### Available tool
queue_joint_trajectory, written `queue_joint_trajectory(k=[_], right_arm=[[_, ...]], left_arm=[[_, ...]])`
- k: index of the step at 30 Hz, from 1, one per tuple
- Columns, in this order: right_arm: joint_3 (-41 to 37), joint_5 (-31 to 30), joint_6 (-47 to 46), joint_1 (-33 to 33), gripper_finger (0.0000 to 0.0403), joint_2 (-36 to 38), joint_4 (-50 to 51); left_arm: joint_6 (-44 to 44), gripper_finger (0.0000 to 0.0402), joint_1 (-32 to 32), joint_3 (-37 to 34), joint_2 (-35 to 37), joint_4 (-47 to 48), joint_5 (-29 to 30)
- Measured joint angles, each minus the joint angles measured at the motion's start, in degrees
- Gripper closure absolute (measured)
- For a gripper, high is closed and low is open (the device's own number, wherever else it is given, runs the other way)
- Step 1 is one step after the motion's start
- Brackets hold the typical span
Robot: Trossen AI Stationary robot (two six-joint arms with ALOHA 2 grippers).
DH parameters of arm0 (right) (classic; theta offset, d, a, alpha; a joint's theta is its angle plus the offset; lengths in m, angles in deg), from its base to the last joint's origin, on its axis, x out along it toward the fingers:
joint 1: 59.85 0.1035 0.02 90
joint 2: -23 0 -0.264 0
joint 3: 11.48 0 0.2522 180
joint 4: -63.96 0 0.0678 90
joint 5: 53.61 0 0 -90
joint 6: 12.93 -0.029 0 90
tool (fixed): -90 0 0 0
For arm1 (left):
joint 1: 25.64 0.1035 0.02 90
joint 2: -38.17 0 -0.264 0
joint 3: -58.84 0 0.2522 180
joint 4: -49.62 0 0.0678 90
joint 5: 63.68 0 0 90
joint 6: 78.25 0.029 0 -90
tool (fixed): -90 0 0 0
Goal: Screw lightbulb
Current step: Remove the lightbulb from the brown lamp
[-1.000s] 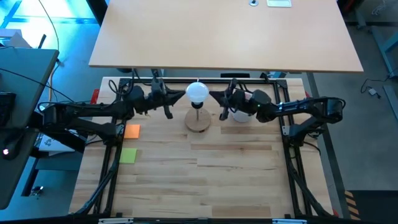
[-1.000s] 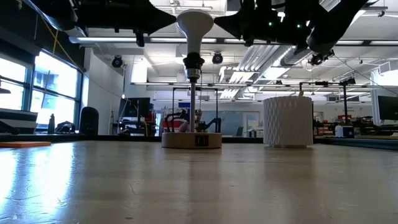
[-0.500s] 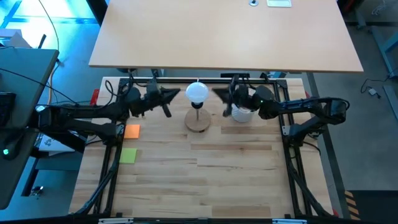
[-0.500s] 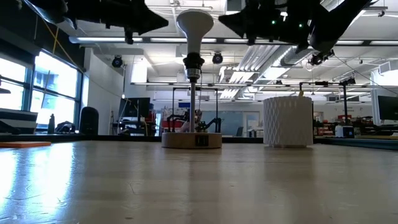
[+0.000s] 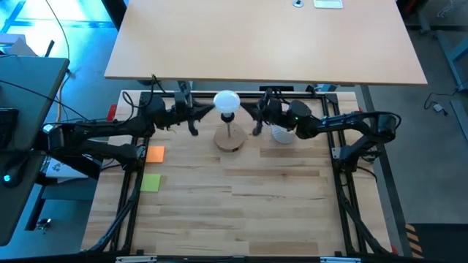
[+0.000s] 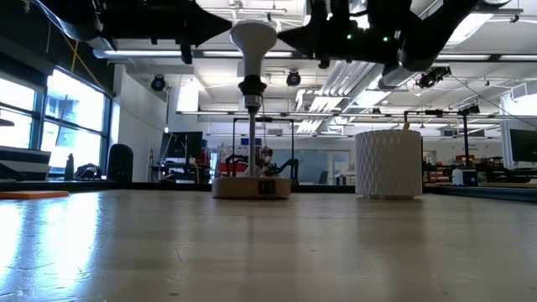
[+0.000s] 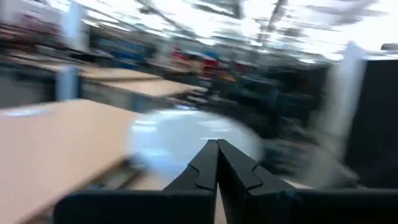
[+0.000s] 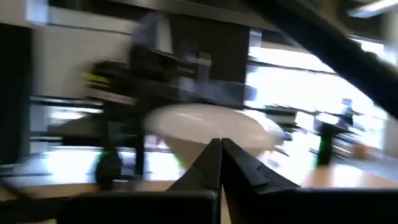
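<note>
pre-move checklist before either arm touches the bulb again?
1. White matte lightbulb seated on the black-topped stem of the round wooden disc: ok, low view shows it upright.
2. Left gripper empty: ok, fingers shut beside the globe.
3. Right gripper empty: ok, fingers shut.
4. Bulb fully screwed: cannot tell.
5. White latticed cup apart from the disc: ok.

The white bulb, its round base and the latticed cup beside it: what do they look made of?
White round lightbulb: matte, likely frosted glass or plastic, some glare. Round tan base disc: seemingly pale unfinished wood. White latticed cup: probably plastic, with a ribbed diamond texture.
</note>
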Motion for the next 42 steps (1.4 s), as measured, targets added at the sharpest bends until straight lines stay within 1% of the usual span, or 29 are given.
queue_joint_trajectory(k=[3,5,6,9,10,13,15,17,19,22,26,30,32,34,36,38,40,42], right_arm=[[0.44,-9.40,0.04,-0.19,0.0403,-0.72,1.60],[0.44,-14.64,0.10,-0.38,0.0403,-0.66,1.35],[0.44,-15.74,0.16,-0.63,0.0403,-0.59,1.37],[0.44,-15.37,1.45,-0.93,0.0403,-0.66,1.84],[0.44,-14.17,2.16,-0.66,0.0403,-0.48,1.65],[0.42,-9.52,4.23,0.93,0.0403,0.64,1.28],[0.40,-7.40,5.83,2.36,0.0403,1.37,1.29],[0.40,-7.32,7.80,3.94,0.0403,1.72,0.24],[0.40,-7.46,9.33,5.36,0.0403,1.94,-0.10],[0.38,-7.46,9.43,6.20,0.0403,1.81,0.39],[0.33,-8.28,8.50,4.95,0.0403,0.83,0.80],[0.33,-8.77,5.35,2.24,0.0403,0.34,0.94],[0.31,-9.59,3.48,0.86,0.0403,0.15,1.58],[0.31,-13.29,2.66,-0.15,0.0403,0.18,0.81],[0.31,-18.05,3.91,-0.92,0.0403,0.33,0.14],[0.31,-20.01,5.30,-1.34,0.0403,0.63,-0.14],[0.31,-19.39,6.14,-1.22,0.0403,1.65,-0.12],[0.31,-15.22,6.94,-0.59,0.0403,3.06,0.54]], left_arm=[[-0.98,0.0402,-2.36,0.02,0.00,0.75,-3.92],[-0.77,0.0401,-3.18,0.00,0.41,0.67,-4.12],[-0.57,0.0402,-3.52,0.00,0.75,0.39,-3.78],[-0.44,0.0401,-4.18,0.10,1.82,1.98,-1.79],[0.01,0.0402,-4.09,0.10,2.37,3.22,0.14],[2.39,0.0402,-3.05,0.08,5.00,7.48,9.04],[4.07,0.0402,-1.93,0.08,5.68,9.16,13.97],[5.70,0.0401,-0.08,0.08,5.55,9.31,15.30],[6.00,0.0402,1.84,0.06,4.75,6.94,13.00],[4.06,0.0402,3.99,0.10,2.34,3.79,5.84],[1.45,0.0402,3.85,0.08,0.12,0.34,-2.80],[-0.86,0.0401,1.24,0.08,0.24,-0.03,-6.43],[-1.05,0.0402,-0.51,0.06,0.62,0.50,-7.12],[-1.03,0.0402,-2.03,0.02,1.40,0.21,-7.12],[-0.99,0.0402,-2.92,0.02,2.47,0.56,-5.73],[-0.35,0.0402,-3.16,0.02,3.81,2.89,-2.81],[1.36,0.0402,-2.84,0.02,5.48,6.68,2.09],[3.27,0.0401,-2.09,0.02,6.81,9.53,8.42]])
